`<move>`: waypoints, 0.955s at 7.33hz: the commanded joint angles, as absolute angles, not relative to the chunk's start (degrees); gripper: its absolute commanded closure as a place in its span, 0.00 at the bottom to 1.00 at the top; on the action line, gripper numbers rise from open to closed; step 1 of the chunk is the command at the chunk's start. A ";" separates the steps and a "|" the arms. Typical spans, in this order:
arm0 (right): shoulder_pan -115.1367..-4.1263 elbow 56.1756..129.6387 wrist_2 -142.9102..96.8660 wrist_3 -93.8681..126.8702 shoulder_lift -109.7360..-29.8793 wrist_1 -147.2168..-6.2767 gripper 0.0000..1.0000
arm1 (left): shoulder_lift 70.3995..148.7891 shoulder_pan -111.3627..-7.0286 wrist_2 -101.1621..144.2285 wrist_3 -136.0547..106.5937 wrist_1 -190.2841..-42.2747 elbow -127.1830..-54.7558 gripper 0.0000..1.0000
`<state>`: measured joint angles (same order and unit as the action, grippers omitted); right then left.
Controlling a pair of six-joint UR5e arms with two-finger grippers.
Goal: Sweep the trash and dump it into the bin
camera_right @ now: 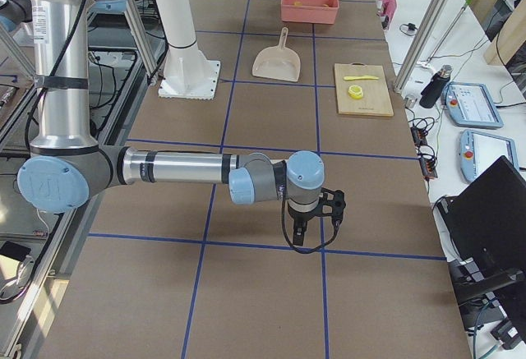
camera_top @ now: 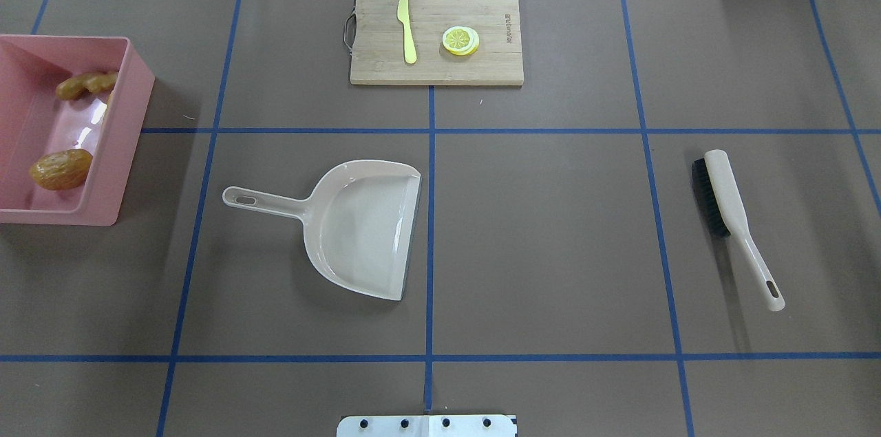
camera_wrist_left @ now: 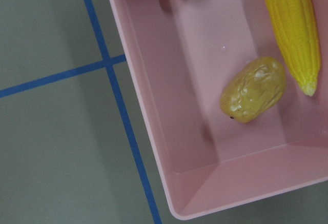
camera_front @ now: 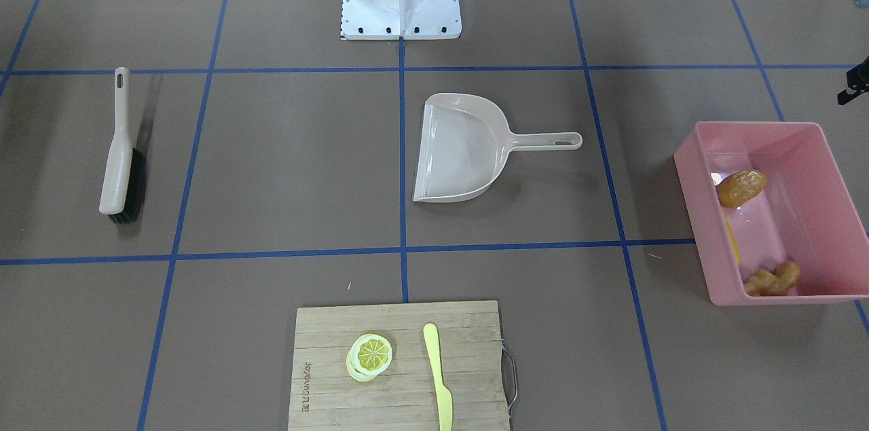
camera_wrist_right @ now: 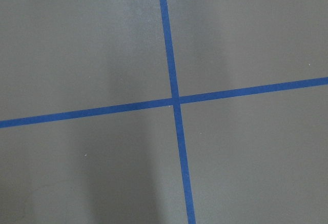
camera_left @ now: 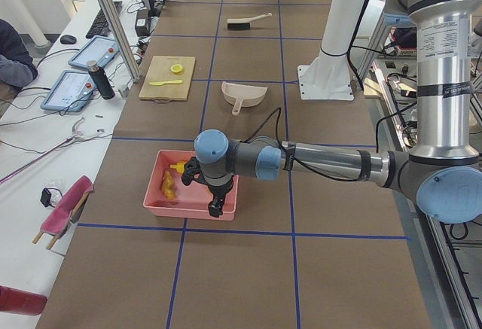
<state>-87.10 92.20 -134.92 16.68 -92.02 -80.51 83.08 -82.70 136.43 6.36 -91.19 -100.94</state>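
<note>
Corn point(camera_wrist_left: 294, 29), potato point(camera_wrist_left: 253, 89), ginger point(camera_front: 772, 279) lie in bin point(camera_wrist_left: 154, 106) below left pincer point(camera_left: 215, 207).

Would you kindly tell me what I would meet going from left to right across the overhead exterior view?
pink bin → dustpan → lemon slice → brush. The cutting board and knife overlap the dustpan's span, so they are left out.
</note>
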 commanded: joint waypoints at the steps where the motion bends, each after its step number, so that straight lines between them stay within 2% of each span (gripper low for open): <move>1: -87.10 92.20 -134.91 16.61 -92.02 -80.51 0.00 | 83.13 -83.40 135.71 5.98 -91.32 -98.62 0.01; 7: -87.10 92.11 -134.82 16.61 -92.02 -80.51 0.00 | 82.88 -87.98 135.18 -1.23 -91.49 -98.61 0.01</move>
<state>-87.10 92.12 -134.83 16.61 -92.02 -80.51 82.97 -87.59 135.24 -0.84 -91.49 -98.75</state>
